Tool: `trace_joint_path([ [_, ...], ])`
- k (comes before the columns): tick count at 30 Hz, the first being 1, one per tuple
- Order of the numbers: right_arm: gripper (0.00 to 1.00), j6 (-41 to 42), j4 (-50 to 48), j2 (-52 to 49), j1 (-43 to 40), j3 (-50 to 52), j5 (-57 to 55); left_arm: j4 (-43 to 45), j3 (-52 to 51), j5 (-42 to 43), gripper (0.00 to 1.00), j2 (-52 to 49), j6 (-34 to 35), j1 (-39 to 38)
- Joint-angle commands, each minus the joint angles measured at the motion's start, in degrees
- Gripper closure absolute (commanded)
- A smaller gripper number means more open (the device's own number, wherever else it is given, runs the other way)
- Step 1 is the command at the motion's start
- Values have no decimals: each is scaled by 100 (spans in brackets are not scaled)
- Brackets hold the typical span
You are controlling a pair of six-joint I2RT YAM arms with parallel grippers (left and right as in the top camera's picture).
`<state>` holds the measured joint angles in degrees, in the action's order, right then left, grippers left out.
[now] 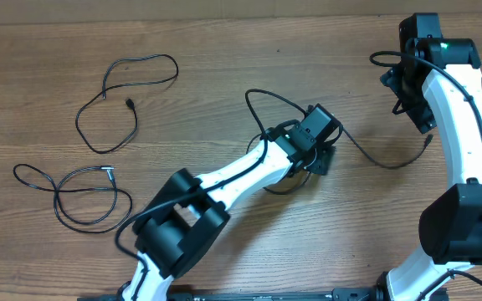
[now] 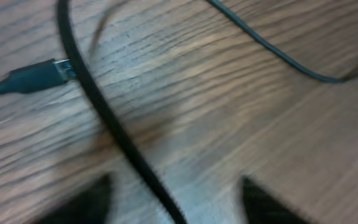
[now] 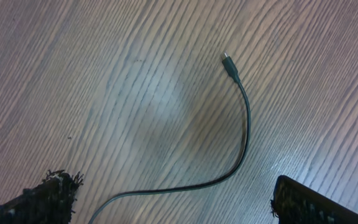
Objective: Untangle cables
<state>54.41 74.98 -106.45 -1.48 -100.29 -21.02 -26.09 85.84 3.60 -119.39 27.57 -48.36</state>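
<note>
Three thin black cables lie on the wooden table. One cable (image 1: pixel 124 84) loops at the far left. A second cable (image 1: pixel 74 196), with a silvery tip, lies at the near left. The third cable (image 1: pixel 366 159) runs across the middle, passing under my left gripper (image 1: pixel 319 157) to a plug end near my right gripper (image 1: pixel 417 113). In the left wrist view the open left gripper (image 2: pixel 179 208) straddles a cable (image 2: pixel 104 112), with a plug (image 2: pixel 39 76) nearby. In the right wrist view the open right gripper (image 3: pixel 176 202) hovers over the cable (image 3: pixel 244 137), its plug ahead of the fingers.
The left arm (image 1: pixel 224 180) stretches diagonally across the table's middle. The right arm (image 1: pixel 463 109) stands along the right edge. Thicker black wires run along both arms. The wooden table (image 1: pixel 224 50) fills the view.
</note>
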Motion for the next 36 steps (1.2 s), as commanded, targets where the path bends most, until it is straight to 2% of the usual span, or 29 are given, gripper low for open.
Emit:
trace_joint_path([
  [1, 0, 68, -20, 35, -20, -131, -79, 87, 55, 396, 96, -313, 291, -7],
  [8, 0, 68, -20, 35, -20, -131, -79, -79, 57, 407, 96, -168, -225, 118],
  [20, 0, 68, -20, 35, -20, -131, -79, -977, 57, 769, 96, 901, -229, 970],
  [27, 0, 68, -20, 35, -20, -131, -79, -927, 57, 1447, 96, 1744, -227, 1679],
  [36, 0, 68, -20, 35, -20, -131, -79, -986, 57, 1574, 96, 1921, -225, 1755],
])
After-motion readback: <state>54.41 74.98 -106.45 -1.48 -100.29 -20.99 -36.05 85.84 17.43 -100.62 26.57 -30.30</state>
